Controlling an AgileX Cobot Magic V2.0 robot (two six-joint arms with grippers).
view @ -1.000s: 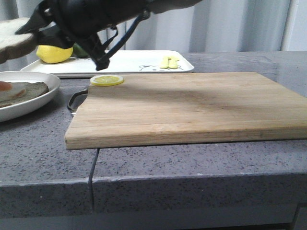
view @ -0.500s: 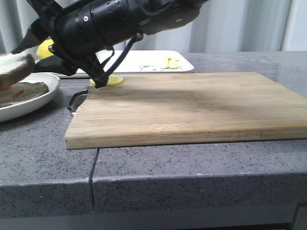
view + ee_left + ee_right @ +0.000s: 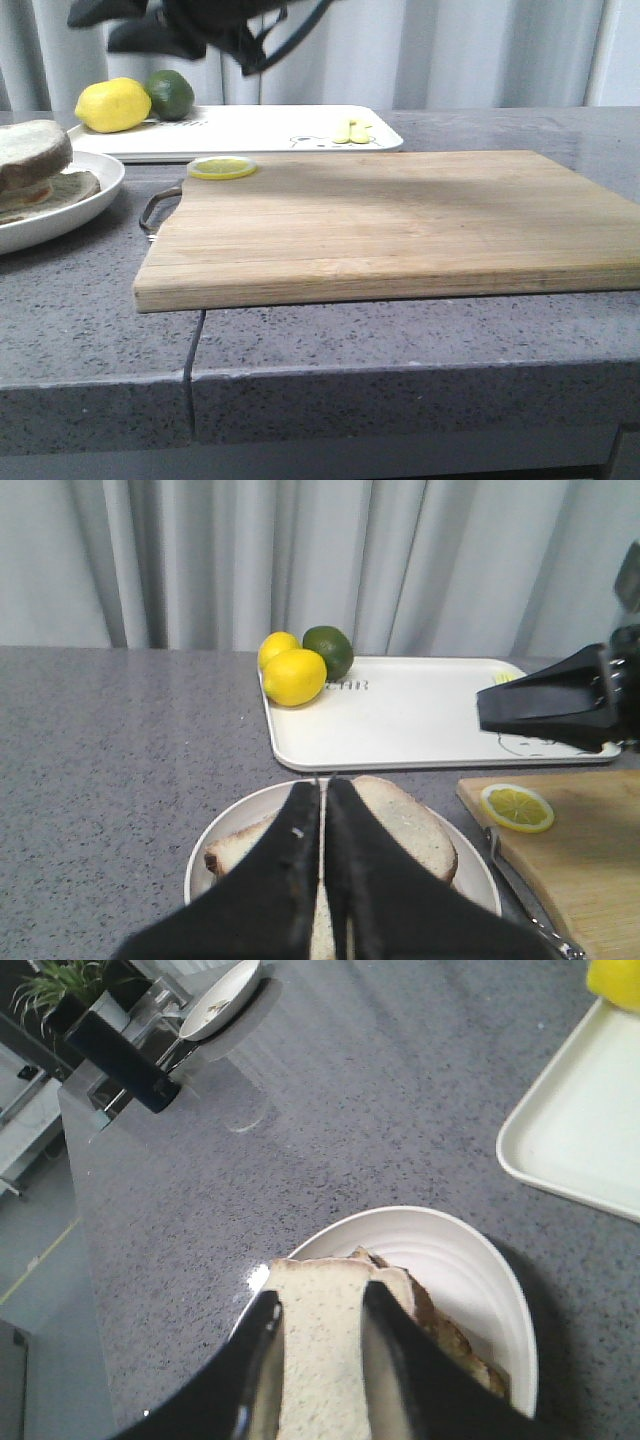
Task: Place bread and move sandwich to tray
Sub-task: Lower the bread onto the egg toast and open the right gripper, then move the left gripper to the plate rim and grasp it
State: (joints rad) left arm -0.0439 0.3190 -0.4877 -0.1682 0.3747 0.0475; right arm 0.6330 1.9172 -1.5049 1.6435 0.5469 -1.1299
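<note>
Pale bread [image 3: 318,1360] on white plate [image 3: 470,1260]; white tray [image 3: 280,128], yellow lemon [image 3: 112,104], green lime [image 3: 170,93]

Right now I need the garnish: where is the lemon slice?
In the front view the lemon slice lies on the far left corner of the wooden cutting board, by its metal handle, just in front of the white tray.

- Pale grey pleated curtain [image 3: 480,50] hangs across the back, from ten to two o'clock.
- Speckled grey stone countertop [image 3: 400,340] fills the foreground, a thin seam [image 3: 190,370] at seven o'clock.
- Soft, even light.
</note>
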